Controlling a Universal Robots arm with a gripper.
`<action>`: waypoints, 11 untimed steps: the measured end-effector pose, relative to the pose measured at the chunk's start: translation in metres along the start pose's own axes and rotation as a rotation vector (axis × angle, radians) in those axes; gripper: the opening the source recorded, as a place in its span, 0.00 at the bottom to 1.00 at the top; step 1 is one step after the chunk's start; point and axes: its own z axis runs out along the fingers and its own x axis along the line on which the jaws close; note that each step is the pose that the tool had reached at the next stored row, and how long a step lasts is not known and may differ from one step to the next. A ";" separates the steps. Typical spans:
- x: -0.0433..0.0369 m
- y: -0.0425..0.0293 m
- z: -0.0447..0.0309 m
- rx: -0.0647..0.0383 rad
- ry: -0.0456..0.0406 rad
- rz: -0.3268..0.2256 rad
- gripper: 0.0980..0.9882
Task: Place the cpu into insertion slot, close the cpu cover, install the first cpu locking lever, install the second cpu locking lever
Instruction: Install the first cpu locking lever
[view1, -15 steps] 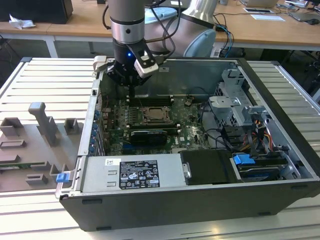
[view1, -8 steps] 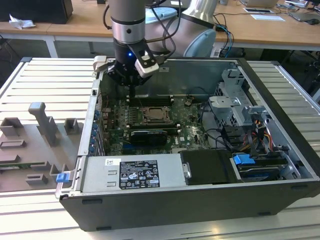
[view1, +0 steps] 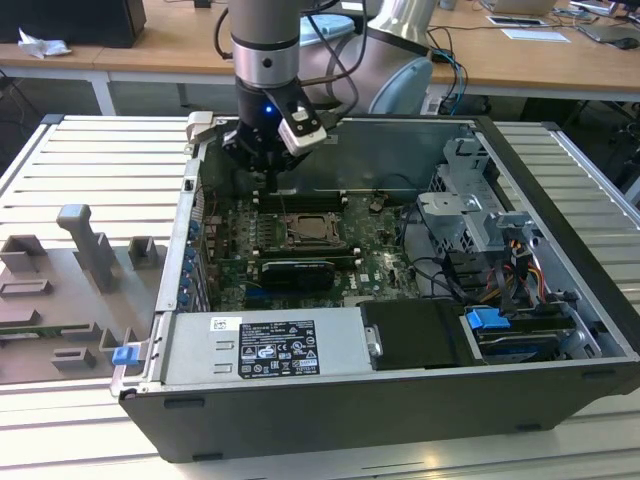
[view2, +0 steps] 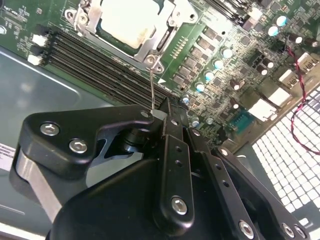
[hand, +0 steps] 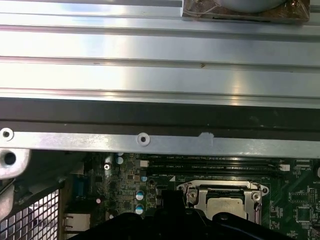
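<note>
The cpu (view2: 125, 20) lies in the insertion slot (view1: 292, 238) on the green board, its pale top showing through the window of the cpu cover (view2: 152, 42), which lies flat over it. A thin wire locking lever (view2: 152, 82) rises from the socket corner to my gripper (view2: 167, 107), which is shut on the lever's tip. In the exterior view my gripper (view1: 268, 172) hangs inside the case just behind the cpu (view1: 312, 231). The first wrist view has the cpu (hand: 225, 206) under its cover (hand: 197, 194), with my gripper (hand: 170, 199) beside it.
Long black memory slots (view2: 85, 55) run beside the socket. A black graphics card (view1: 295, 272) lies in front of it, then the power supply (view1: 265, 345). The case wall (hand: 150, 142) stands close behind the gripper. Drive cage and cables (view1: 480, 230) fill the exterior view's right.
</note>
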 end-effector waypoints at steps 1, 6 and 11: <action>-0.0011 0.0000 0.0001 0.000 -0.0001 0.000 0.01; -0.0074 -0.0002 0.0009 0.000 0.0000 0.000 0.01; -0.0174 -0.0005 0.0020 0.000 -0.0001 0.000 0.01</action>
